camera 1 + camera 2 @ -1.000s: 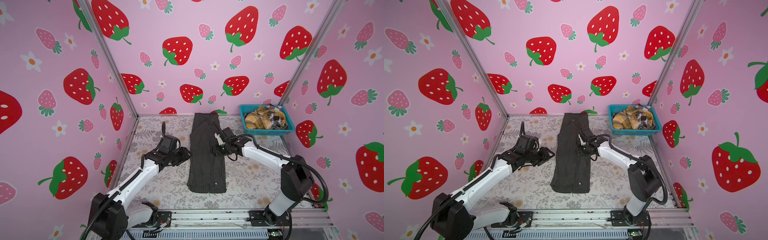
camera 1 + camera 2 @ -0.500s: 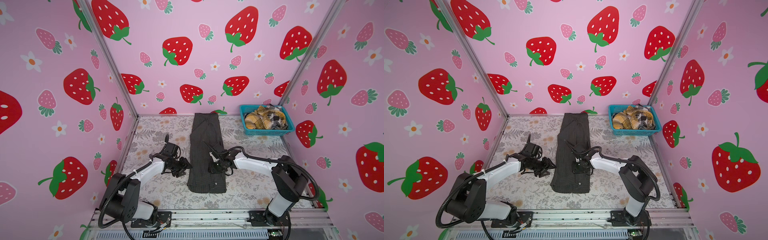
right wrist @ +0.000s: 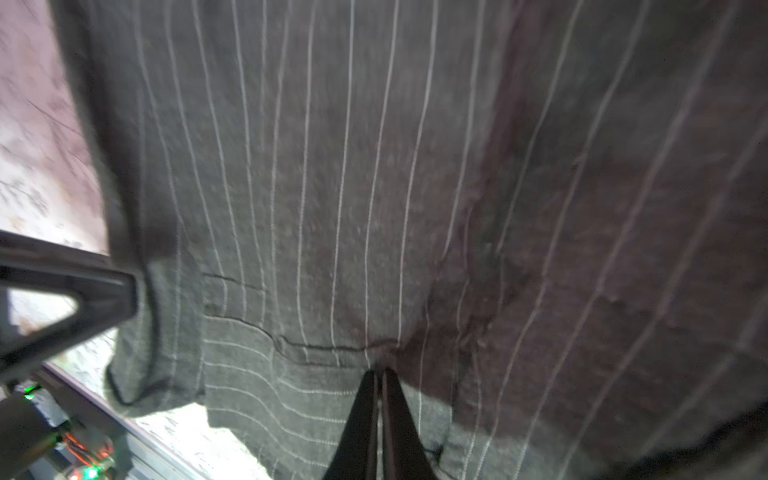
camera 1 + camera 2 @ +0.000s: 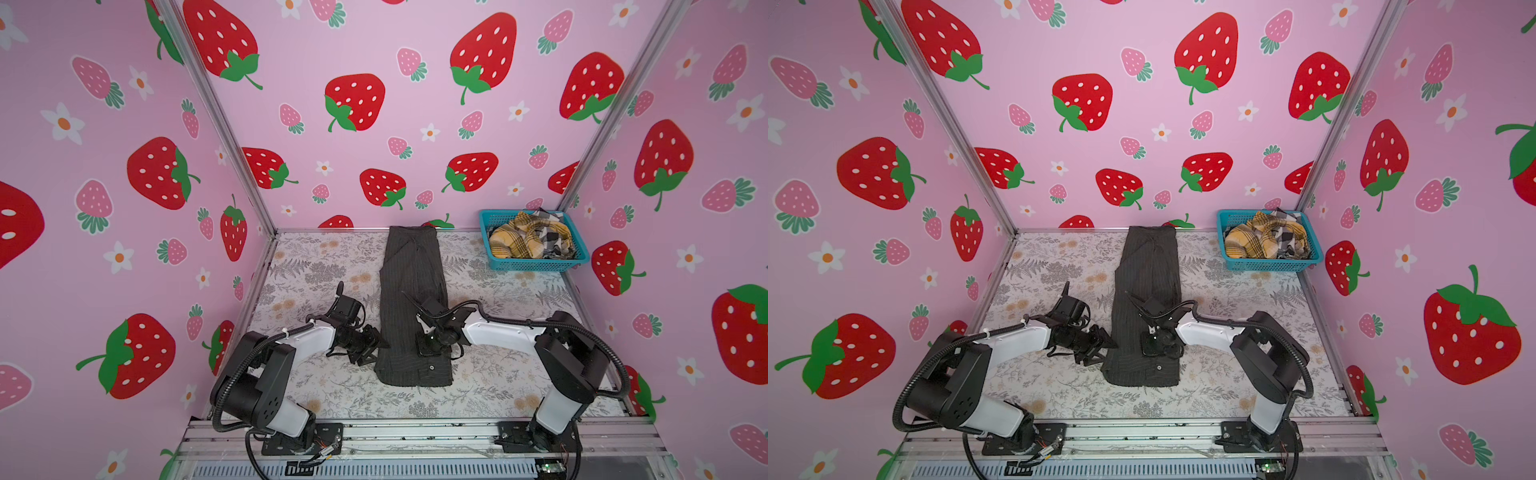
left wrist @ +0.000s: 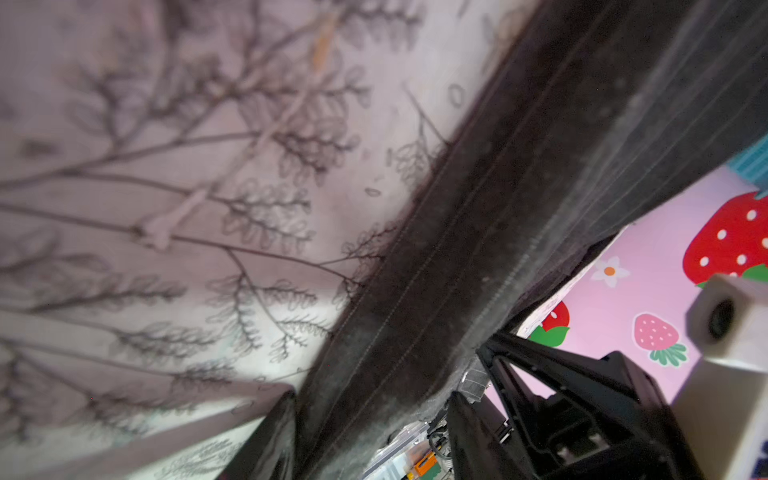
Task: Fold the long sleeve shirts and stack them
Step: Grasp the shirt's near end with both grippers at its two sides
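Observation:
A dark charcoal pinstripe shirt lies folded into a long narrow strip down the middle of the table. My right gripper rests on top of its near end, shut, with its tips touching the top cloth layer. At the strip's left edge, near the front, my left gripper is open. One of its fingers is on the table side and the shirt's edge runs between the jaws. A mustard plaid shirt and a black-white check shirt lie crumpled in the basket.
The teal mesh basket stands in the back right corner against the walls. Pink strawberry walls close in the floral table on three sides. A metal rail with both arm bases runs along the front.
Both grippers have moved toward the front end of the pinstripe shirt. The right gripper has gone from open to shut. The left has come up against the shirt's left edge.

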Robot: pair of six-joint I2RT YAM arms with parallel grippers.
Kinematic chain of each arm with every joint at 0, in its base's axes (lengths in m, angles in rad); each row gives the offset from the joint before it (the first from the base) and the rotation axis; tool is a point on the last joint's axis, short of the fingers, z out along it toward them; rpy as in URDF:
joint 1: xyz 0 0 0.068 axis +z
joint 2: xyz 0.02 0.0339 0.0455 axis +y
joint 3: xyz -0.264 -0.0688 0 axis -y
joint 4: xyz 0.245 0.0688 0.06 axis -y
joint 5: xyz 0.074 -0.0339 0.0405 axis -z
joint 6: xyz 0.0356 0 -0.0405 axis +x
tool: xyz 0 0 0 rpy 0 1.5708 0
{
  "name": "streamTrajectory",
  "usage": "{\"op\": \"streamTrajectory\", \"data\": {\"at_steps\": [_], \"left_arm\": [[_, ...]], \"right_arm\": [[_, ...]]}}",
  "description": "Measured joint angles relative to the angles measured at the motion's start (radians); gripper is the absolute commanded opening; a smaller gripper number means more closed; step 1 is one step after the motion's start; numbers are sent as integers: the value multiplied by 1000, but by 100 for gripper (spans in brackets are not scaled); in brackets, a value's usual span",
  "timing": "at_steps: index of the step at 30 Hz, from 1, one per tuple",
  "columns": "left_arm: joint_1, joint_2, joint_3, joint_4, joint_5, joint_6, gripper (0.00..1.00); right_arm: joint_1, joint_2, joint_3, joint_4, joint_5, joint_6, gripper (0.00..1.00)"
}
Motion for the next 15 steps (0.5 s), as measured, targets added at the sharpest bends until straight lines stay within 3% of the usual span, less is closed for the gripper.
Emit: {"op": "streamTrajectory", "data": {"at_steps": [1,4,6,15], "left_arm": [[0,0,-3,0,2,-3,47],[0,1,-15,5,13,-5,47],[0,1,-18,7,24,-5,49],[0,-12,-40,-5,56,4,47]], "right_arm": [[5,6,0,-5,0,1,14],[8,3,4,-34,11,-3,50],[8,-17,18,-61,29,-12,61],[-98,-322,-75,-142,76,-33,63]]}}
